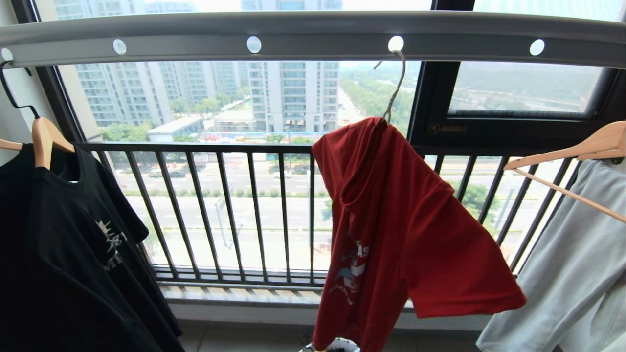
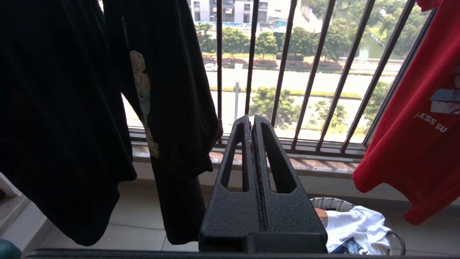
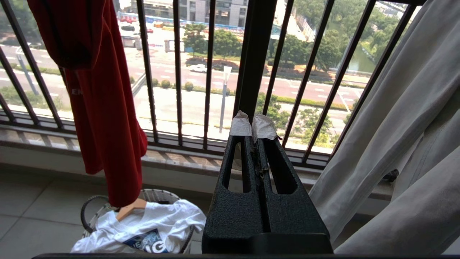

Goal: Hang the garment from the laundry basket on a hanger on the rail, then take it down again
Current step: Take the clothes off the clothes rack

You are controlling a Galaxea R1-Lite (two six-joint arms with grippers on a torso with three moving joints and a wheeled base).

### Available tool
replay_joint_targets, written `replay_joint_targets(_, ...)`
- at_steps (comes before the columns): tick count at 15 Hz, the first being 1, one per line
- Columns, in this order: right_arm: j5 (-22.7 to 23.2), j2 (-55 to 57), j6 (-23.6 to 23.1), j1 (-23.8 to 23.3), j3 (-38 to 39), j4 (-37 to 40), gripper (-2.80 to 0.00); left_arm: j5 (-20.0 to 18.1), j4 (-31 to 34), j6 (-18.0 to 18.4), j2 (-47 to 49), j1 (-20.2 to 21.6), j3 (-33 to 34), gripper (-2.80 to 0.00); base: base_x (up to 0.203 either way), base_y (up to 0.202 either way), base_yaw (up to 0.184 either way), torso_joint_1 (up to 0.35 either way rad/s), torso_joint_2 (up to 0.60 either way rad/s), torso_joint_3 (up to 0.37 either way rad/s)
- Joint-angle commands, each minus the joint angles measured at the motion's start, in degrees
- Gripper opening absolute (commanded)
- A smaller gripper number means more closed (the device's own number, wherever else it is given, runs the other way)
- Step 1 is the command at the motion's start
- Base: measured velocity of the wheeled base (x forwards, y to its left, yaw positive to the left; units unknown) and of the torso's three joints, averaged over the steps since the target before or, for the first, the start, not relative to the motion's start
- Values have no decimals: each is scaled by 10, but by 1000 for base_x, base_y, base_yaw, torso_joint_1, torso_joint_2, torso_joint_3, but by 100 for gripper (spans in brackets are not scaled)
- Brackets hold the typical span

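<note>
balcony rail holds red garment, lettering "less su"; both grippers' jaws closed, empty.

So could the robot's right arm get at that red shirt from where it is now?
Probably yes. The right gripper is shut and holds nothing, and the red shirt hangs freely off to one side of it with only open air between them; it would need to swing across.

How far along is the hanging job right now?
The white shirt is not on the rail: it lies in the basket with a hanger in it. In hand: nothing; left gripper and right gripper are shut and empty.
</note>
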Motion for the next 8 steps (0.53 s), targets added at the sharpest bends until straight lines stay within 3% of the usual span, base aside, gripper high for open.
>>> replay_joint_targets(1, 0, 1, 0, 0, 0, 0, -280, 0, -1, 0, 0, 0, 1, -280, 0, 0, 0, 0, 0, 0)
replay_joint_targets(8, 0, 1, 0, 0, 0, 0, -280, 0, 0, 0, 0, 0, 1, -280, 0, 0, 0, 0, 0, 0)
